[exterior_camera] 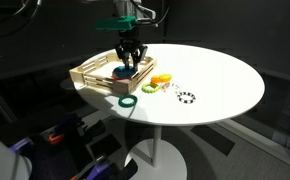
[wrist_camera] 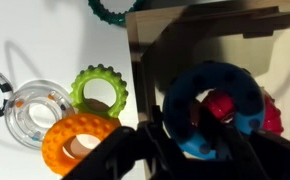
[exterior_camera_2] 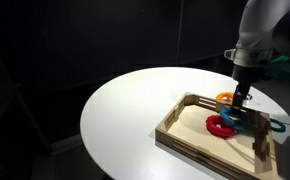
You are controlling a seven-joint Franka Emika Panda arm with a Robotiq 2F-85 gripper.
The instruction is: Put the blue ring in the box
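Observation:
The blue ring (wrist_camera: 220, 85) is chunky and bumpy and hangs just over the floor of the box (wrist_camera: 135, 50), close above a red ring (wrist_camera: 221, 106). My gripper (wrist_camera: 200, 150) is opening on the blue ring's lower edge, with one finger through its hole. In both exterior views the gripper (exterior_camera: 128, 62) (exterior_camera_2: 242, 103) reaches down into the light wooden box (exterior_camera: 90, 72) (exterior_camera_2: 185, 125), with the blue ring (exterior_camera: 124, 72) (exterior_camera_2: 232, 119) at its tips beside the red ring (exterior_camera_2: 220, 126).
Beside the box lie a lime green ring (wrist_camera: 98, 90), an orange ring (wrist_camera: 75, 140), a clear ring (wrist_camera: 35, 108) and a black-and-white ring (exterior_camera: 187, 97). A thin dark green ring (exterior_camera: 128, 100) lies near the round white table's (exterior_camera: 225, 90) edge.

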